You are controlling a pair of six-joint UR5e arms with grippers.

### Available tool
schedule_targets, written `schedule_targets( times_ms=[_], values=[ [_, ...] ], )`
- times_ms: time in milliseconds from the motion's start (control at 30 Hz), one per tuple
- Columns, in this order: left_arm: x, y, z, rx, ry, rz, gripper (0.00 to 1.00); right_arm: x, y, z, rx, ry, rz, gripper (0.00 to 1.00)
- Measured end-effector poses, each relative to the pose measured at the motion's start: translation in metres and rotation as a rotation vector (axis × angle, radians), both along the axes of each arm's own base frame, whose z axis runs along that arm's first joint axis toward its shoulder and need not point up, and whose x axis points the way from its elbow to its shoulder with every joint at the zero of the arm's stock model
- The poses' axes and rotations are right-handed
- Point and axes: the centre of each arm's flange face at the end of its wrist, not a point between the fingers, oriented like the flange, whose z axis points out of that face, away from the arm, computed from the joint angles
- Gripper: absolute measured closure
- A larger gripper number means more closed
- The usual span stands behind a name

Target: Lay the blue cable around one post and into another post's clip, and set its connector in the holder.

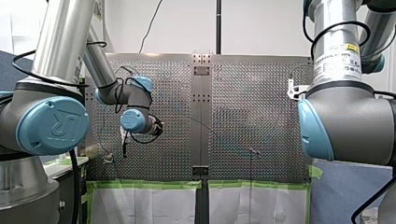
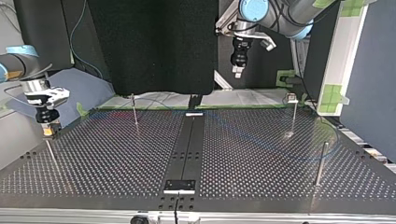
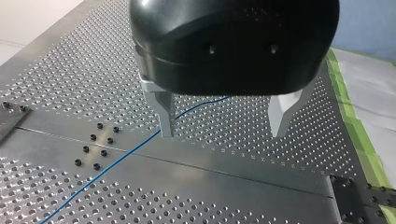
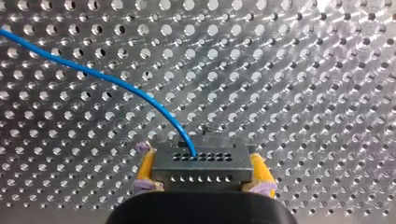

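**Connector gripped, cable on tabletop**

Right fingers clamp the connector over the tabletop, near its edge at the top view's left. Left fingers stand apart above the blue cable lying across the tabletop.

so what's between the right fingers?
The connector, with the blue cable leaving its top face. The right wrist view shows the right gripper with its yellow fingers against both sides of it.
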Motion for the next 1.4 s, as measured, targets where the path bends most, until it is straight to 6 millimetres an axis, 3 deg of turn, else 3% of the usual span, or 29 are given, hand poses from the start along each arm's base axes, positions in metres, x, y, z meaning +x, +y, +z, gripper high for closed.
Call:
schedule_targets(
  times_ms=[1400],
  values=[
    [0.000,0.000,0.000,0.001,0.000,-0.001,0.00,-0.001,-0.009,0.001,-0.012,-0.034,0.000,1.00]
  ],
)
